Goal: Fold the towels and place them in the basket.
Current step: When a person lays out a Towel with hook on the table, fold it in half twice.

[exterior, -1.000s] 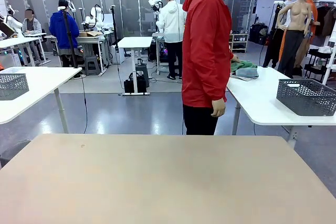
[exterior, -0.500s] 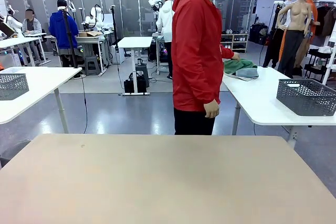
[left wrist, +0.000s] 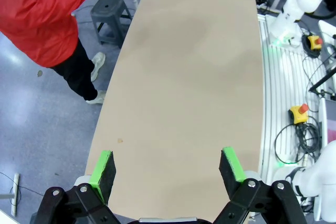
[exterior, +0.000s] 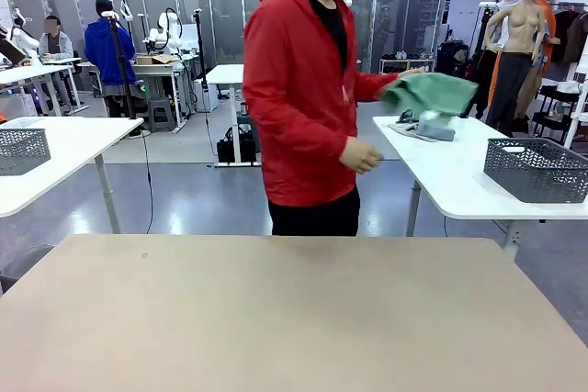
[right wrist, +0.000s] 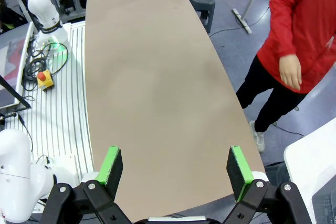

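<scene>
While the left claw (left wrist: 166, 152) and the right claw (right wrist: 174, 150) both stand wide apart and empty over opposite ends of the tan table (exterior: 294, 319), the towels are far from them, at the upper right of the front view. The mint green towel (exterior: 430, 92) hangs bunched, held up by a person in a red jacket (exterior: 299, 89) just above a white side table (exterior: 450, 181). The blue-grey towel (exterior: 432, 126) lies crumpled on that table, right below the green one. The dark grey basket (exterior: 536, 170) sits farther right on the same white table, apart from both towels.

The person's free hand (exterior: 361, 155) is held loose at waist height. Between the tan table and the towels lies a strip of shiny grey floor; the person stands at the table's far edge.

A second grey basket (exterior: 20, 151) rests on another white table at the left edge of the front view. Behind is a workshop with more tables and people at work.
</scene>
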Robot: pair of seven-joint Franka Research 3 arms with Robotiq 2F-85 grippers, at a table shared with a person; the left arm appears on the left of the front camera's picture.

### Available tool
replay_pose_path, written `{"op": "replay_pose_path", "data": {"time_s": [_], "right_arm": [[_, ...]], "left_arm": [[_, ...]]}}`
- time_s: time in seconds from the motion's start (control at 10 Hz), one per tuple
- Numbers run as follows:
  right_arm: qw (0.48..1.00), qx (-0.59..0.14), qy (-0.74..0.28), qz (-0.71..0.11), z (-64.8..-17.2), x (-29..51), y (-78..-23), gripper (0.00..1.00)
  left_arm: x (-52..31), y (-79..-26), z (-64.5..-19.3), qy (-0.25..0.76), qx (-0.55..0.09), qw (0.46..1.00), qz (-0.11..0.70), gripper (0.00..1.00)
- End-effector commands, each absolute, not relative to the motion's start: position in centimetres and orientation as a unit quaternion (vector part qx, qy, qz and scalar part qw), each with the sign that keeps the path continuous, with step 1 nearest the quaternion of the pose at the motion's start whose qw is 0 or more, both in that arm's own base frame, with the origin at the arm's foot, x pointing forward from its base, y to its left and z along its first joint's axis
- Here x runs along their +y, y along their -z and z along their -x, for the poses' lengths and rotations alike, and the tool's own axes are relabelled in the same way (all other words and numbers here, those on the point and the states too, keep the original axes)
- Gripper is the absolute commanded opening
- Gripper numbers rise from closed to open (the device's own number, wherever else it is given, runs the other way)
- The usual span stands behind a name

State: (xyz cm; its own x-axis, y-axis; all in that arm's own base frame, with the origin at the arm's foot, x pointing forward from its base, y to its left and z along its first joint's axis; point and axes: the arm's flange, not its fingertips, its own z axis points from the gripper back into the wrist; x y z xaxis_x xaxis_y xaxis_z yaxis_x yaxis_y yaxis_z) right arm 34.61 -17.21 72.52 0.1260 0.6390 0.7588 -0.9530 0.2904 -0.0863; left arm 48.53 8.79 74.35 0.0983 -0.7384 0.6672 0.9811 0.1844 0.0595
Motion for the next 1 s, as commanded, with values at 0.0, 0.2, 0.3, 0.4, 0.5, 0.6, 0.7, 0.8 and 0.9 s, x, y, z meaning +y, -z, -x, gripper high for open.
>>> {"op": "replay_pose_path", "data": {"time_s": [0.0, 0.2, 0.3, 0.4, 0.5, 0.6, 0.7, 0.8, 0.9], "right_arm": [[0.716, -0.364, -0.554, -0.221, -34.69, -17.08, -72.59, 1.00], [0.716, -0.364, -0.554, -0.221, -34.69, -17.08, -72.59, 1.00], [0.716, -0.364, -0.554, -0.221, -34.69, -17.08, -72.59, 1.00], [0.716, -0.364, -0.554, -0.221, -34.69, -17.08, -72.59, 1.00], [0.716, -0.364, -0.554, -0.221, -34.69, -17.08, -72.59, 1.00], [0.716, -0.364, -0.554, -0.221, -34.69, -17.08, -72.59, 1.00], [0.716, -0.364, -0.554, -0.221, -34.69, -17.08, -72.59, 1.00], [0.716, -0.364, -0.554, -0.221, -34.69, -17.08, -72.59, 1.00], [0.716, -0.364, -0.554, -0.221, -34.69, -17.08, -72.59, 1.00]], "left_arm": [[8.67, -74.60, -48.43, 0.602, -0.298, 0.710, 0.210, 1.00], [8.67, -74.60, -48.43, 0.602, -0.298, 0.710, 0.210, 1.00], [8.67, -74.60, -48.43, 0.602, -0.298, 0.710, 0.210, 1.00], [8.67, -74.60, -48.43, 0.602, -0.298, 0.710, 0.210, 1.00], [8.67, -74.60, -48.43, 0.602, -0.298, 0.710, 0.210, 1.00], [8.67, -74.60, -48.43, 0.602, -0.298, 0.710, 0.210, 1.00], [8.67, -74.60, -48.43, 0.602, -0.298, 0.710, 0.210, 1.00], [8.67, -74.60, -48.43, 0.602, -0.298, 0.710, 0.210, 1.00], [8.67, -74.60, -48.43, 0.602, -0.298, 0.710, 0.210, 1.00]]}}
